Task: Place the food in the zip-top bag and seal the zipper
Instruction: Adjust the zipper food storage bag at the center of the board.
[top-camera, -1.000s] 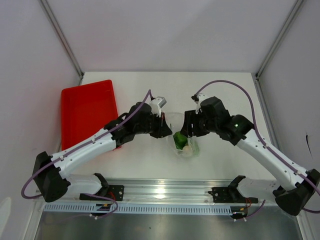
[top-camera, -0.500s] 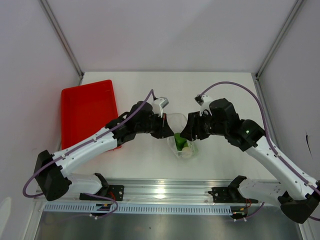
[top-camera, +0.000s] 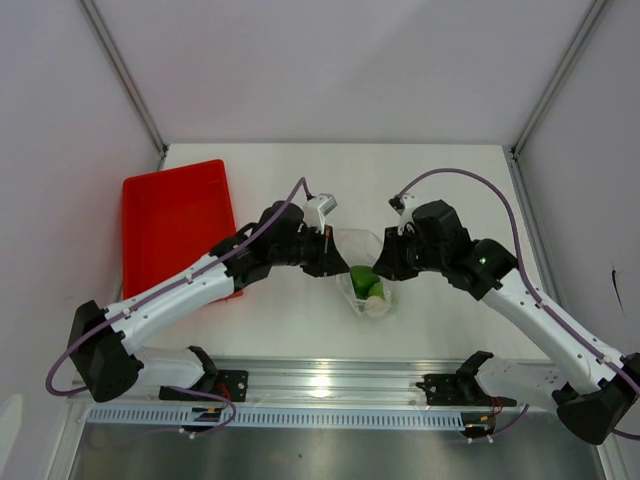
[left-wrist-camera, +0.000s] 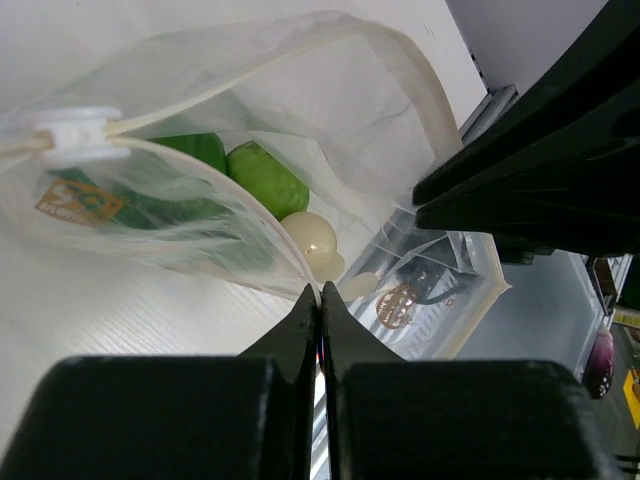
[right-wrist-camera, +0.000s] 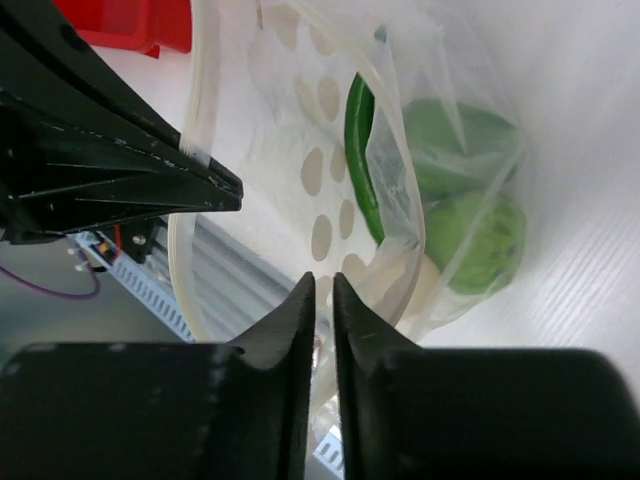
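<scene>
Zip-top bag (top-camera: 356, 246) on the table (top-camera: 450, 180), food (left-wrist-camera: 268, 178) inside: we judge it light, limp, slippery film, best taken at the stiffer zipper (right-wrist-camera: 180, 230) rim, where left gripper (left-wrist-camera: 320, 300) pinches it and right gripper (right-wrist-camera: 322, 285) stands nearly closed, its grip unclear.

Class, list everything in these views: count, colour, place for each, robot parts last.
table: one, white, under everything.
red tray: one, red, table's left side.
zip-top bag: one, clear, centre, mouth open.
zipper: one, cream strip, white slider, along the mouth.
lime-green ball: one, inside the bag.
pepper piece: at least one, dark green, inside the bag.
white ball: one, inside the bag.
left gripper: one, black, shut on the bag's rim.
right gripper: one, black, jaws nearly together at the opposite rim; grip unclear.
</scene>
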